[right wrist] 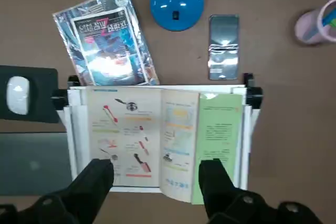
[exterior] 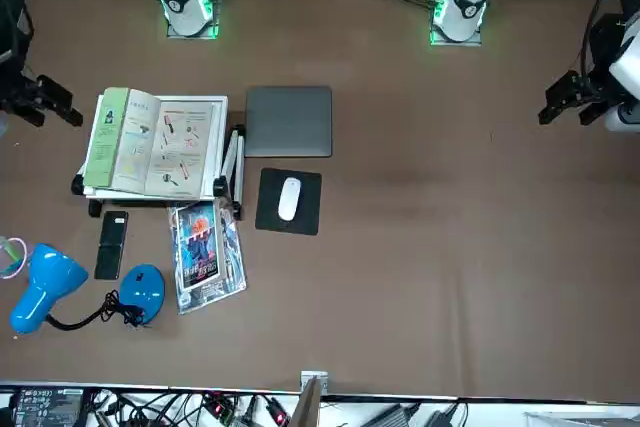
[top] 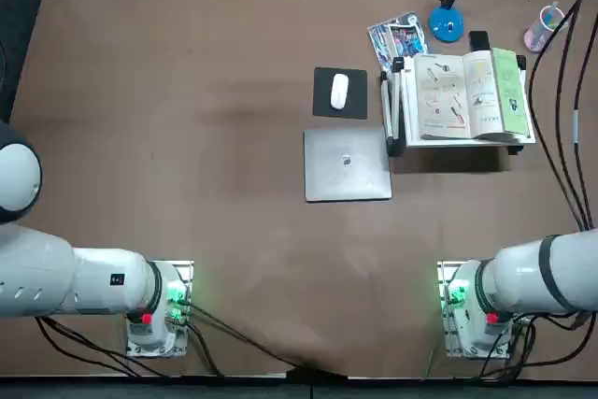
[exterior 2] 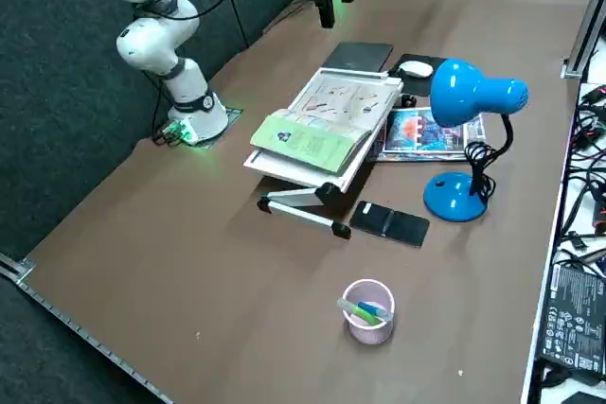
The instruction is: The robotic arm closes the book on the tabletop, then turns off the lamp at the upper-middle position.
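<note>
The book lies open on a white folding stand, white illustrated pages up and a green leaf at its right end. It also shows in the front view and the side view. The lamp's blue disc base stands just behind the book, with its blue head on a black neck. My right gripper hangs high over the book's near edge, open and holding nothing. It shows at the table's side in the front view. One black finger sits over the left page.
A glossy blue leaflet and a black phone lie behind the book, either side of the lamp base. A pink cup stands at the far right. A white mouse on a black pad and a shut grey laptop lie left of the book.
</note>
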Available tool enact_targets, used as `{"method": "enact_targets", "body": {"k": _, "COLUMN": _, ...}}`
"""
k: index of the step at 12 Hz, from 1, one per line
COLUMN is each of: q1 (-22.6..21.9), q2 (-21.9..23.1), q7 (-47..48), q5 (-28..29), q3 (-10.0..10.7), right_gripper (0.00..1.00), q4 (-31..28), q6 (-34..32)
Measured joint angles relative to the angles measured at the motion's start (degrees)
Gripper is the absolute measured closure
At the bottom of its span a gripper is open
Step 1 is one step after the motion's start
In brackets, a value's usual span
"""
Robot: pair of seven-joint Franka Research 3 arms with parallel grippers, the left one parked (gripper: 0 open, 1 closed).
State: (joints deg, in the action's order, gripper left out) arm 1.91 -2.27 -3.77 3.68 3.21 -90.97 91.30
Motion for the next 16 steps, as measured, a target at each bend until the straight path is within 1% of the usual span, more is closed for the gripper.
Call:
{"method": "enact_targets", "body": {"k": 2, "q1": 3.0, "q2": -1.7, "q7": -3.5, "q5": 4.1, "q3": 0.5, "right_gripper": 0.00, "q4": 0.0, "q6": 0.0}}
{"method": "enact_targets", "body": {"k": 5, "q1": 8.1, "q2": -4.4, "q7": -12.2, "q5": 8.1, "q3": 0.9, "right_gripper": 0.00, "q4": -0.1, "q6": 0.0}}
{"method": "enact_targets", "body": {"k": 8, "q1": 12.3, "q2": -7.5, "q7": -17.8, "q5": 12.8, "q3": 1.0, "right_gripper": 0.00, "q4": -0.2, "q6": 0.0}}
{"method": "enact_targets", "body": {"k": 11, "q1": 15.7, "q2": -10.5, "q7": -20.7, "q5": 17.2, "q3": 1.0, "right_gripper": 0.00, "q4": -0.2, "q6": 0.0}}
{"method": "enact_targets", "body": {"k": 15, "q1": 20.9, "q2": -15.1, "q7": -23.1, "q5": 24.9, "q3": 1.1, "right_gripper": 0.00, "q4": -0.4, "q6": -2.1}}
{"method": "enact_targets", "body": {"k": 16, "q1": 23.6, "q2": -17.8, "q7": -24.9, "q5": 28.6, "q3": 1.1, "right_gripper": 0.01, "q4": -0.5, "q6": -3.9}}
